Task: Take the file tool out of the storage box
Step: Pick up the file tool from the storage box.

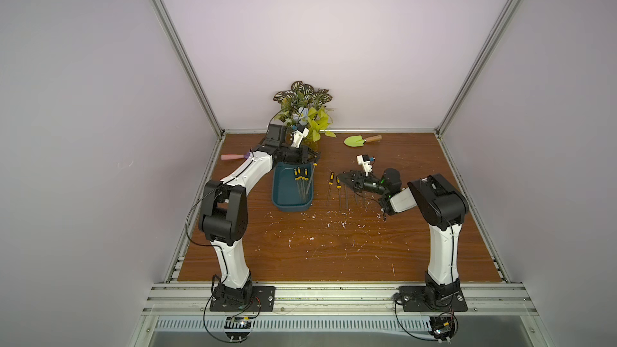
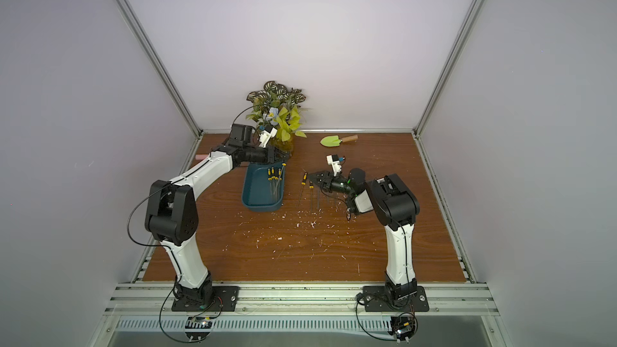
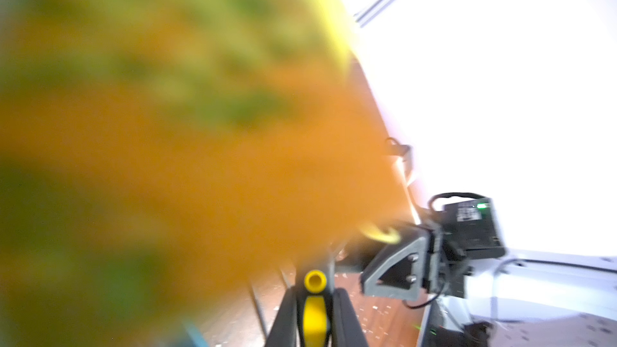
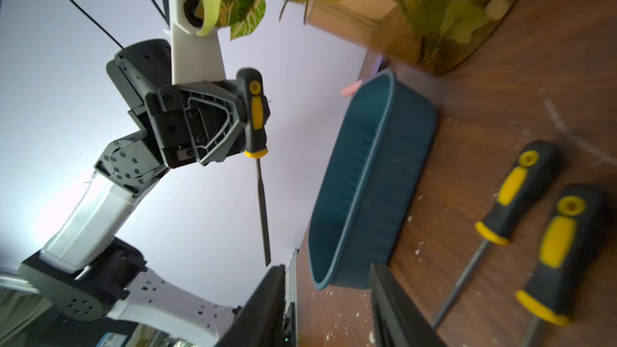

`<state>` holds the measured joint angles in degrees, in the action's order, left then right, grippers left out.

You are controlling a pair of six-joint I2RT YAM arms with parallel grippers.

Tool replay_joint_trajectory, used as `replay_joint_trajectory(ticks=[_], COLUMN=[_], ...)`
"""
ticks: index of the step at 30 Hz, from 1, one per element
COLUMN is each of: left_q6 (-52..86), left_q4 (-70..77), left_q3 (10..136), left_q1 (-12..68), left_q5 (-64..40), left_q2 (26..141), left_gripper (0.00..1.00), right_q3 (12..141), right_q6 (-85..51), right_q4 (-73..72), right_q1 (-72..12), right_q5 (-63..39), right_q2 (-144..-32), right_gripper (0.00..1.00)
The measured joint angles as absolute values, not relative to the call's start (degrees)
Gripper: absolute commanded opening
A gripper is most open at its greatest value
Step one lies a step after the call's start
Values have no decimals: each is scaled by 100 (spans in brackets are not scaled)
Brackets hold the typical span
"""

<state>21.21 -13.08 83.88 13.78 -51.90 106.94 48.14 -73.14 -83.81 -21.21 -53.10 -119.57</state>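
Observation:
The dark teal storage box lies left of centre on the wooden table, and several yellow-and-black file tools rest inside it. My left gripper hovers over the box's far end, shut on the handle of one file tool. Its blade hangs down above the box. Several more files lie on the table to the right of the box. Beside them my right gripper stands open, low over the table, with nothing between its fingers.
An amber vase of leafy plants stands just behind the box, pressed close to the left wrist camera. A green trowel lies at the back right and a pink object at the back left. White specks litter the table.

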Motion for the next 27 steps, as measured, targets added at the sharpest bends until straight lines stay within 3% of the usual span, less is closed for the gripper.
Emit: replay_joint_trajectory(ticks=[10, 27], left_q6=[2742, 2829], left_q4=[-489, -340], left_q3=[8036, 7837], left_q1=[1378, 1376], left_q5=[-5959, -6012], left_q2=[10624, 10412], left_gripper=[0, 0], right_q3=[5389, 6292], right_q6=[-7443, -7192], right_q4=[-9089, -8884], right_q1=[-2530, -2853], right_q5=[-5457, -5461], right_q2=[-11845, -12020], right_gripper=[48, 44])
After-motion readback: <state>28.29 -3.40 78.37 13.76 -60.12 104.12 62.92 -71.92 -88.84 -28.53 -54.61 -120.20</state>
